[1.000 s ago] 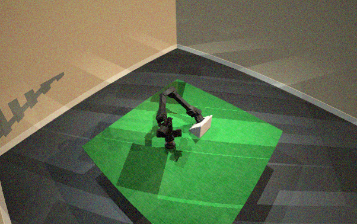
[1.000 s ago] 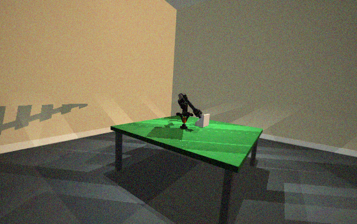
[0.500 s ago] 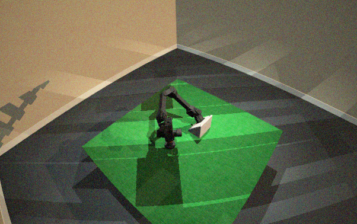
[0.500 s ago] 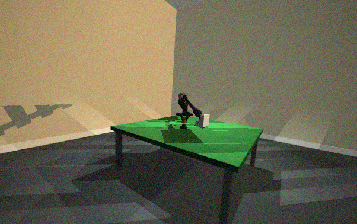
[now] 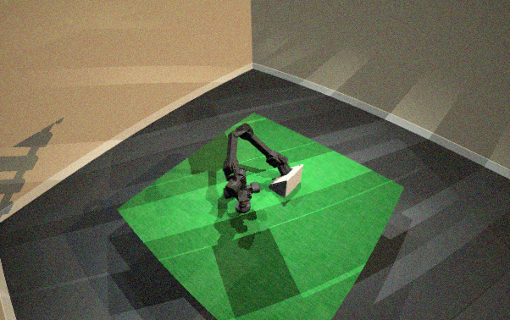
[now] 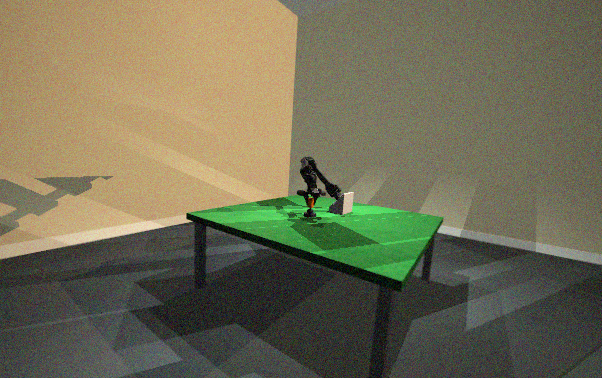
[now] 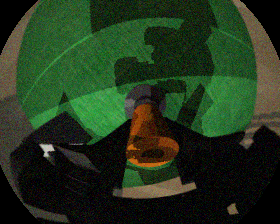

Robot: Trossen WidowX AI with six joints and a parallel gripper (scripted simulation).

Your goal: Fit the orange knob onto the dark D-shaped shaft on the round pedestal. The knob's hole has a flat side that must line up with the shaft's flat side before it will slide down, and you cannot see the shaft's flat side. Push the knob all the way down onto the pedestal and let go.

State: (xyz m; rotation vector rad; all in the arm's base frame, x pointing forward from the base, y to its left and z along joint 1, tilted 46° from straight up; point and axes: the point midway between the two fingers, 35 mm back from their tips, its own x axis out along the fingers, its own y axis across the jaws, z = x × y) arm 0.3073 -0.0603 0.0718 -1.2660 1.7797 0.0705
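Orange knob (image 6: 310,202) (image 7: 147,125) is clamped in the jaws (image 6: 310,198), at twelve o'clock over the round pedestal (image 6: 310,213) (image 7: 131,104). Gripping is done; alignment is unclear, and full seating and release apparently remain.

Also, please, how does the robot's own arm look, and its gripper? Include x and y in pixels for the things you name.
The arm (image 5: 263,146) (image 6: 323,174) is dark, nearly black, built of slim straight links with chunkier joints. The gripper (image 6: 311,199) (image 7: 147,120) is equally dark, with angular, wedge-like sides in the wrist view. I can make out no cable, sleeve or marking; the pictures are too grainy to rule out small ones.
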